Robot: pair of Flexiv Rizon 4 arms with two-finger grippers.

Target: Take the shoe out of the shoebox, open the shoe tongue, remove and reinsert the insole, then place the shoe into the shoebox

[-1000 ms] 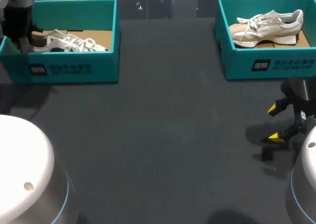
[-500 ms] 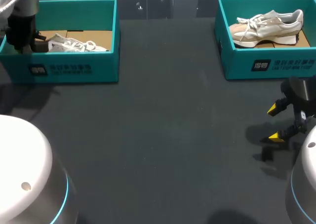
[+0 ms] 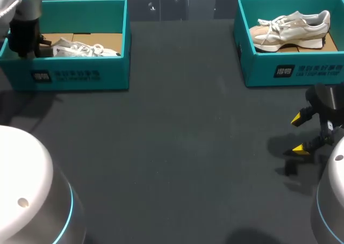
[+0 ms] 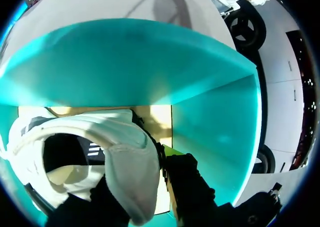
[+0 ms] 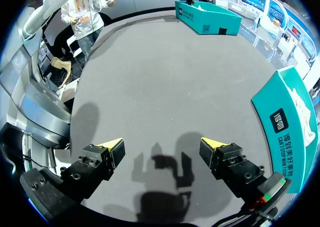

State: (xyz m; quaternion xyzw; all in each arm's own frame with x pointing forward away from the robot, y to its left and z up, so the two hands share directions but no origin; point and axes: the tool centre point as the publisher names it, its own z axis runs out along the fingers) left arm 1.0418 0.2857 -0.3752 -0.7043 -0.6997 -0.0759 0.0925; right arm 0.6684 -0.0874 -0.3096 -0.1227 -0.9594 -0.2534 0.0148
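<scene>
Lowered since a second ago, into far-left shoebox [image 3: 80, 74]: white shoe [image 3: 80, 49], lying flatter. Left gripper [image 4: 145, 187] clamps its heel collar. Right gripper [image 3: 300, 134], near right, spread wide, empty. Risk: heel-only grip may slip on lifting, dropping it against the box wall.

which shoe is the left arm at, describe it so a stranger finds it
On the dark table, two open teal shoeboxes stand at the far corners; look in the left shoebox. The white lace-up sneaker lies there, the left gripper at its heel. The right shoebox holds a beige and white sneaker instead.
</scene>
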